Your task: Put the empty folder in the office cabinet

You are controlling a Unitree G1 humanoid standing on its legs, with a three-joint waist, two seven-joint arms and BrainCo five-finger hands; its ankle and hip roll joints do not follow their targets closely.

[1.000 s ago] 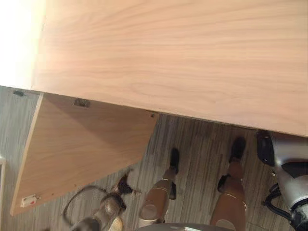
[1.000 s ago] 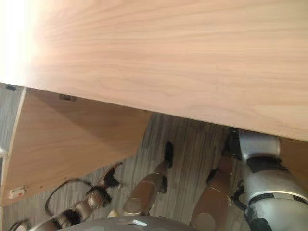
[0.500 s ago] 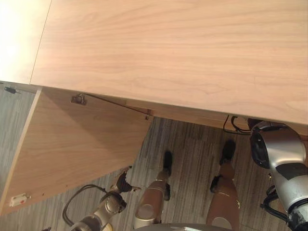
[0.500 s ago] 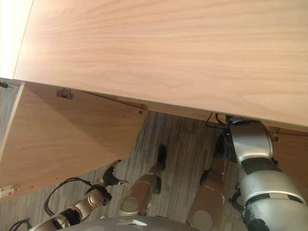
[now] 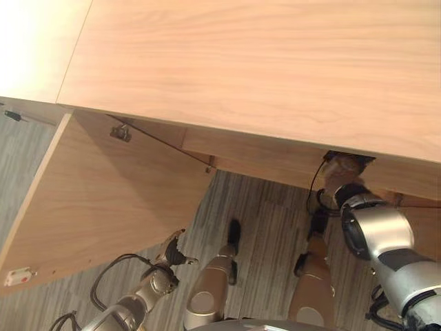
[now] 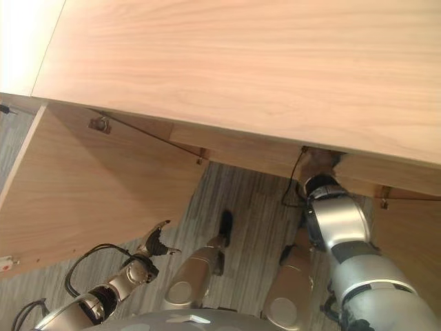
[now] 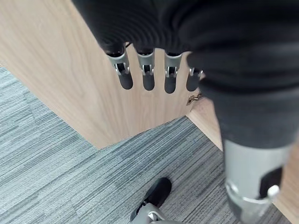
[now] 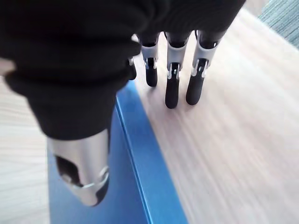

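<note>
Cabinet [image 5: 275, 69]: light wood-grain top, smooth; hinged door [image 5: 103, 200] standing open over grey ribbed carpet [image 5: 269, 227].
Folder [image 8: 140, 177]: blue, flat, straight-edged, lying on a wood shelf inside the cabinet, beside the right hand.
Right hand [image 8: 170, 88]: fingers straight, thumb over the folder, gripping nothing.
Left hand [image 7: 147, 77]: low beside the door, fingers relaxed, empty.

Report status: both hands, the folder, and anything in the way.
Left hand open, idle by the open cabinet door. Right hand open inside the cabinet, blue folder beside it. No obstruction seen.
</note>
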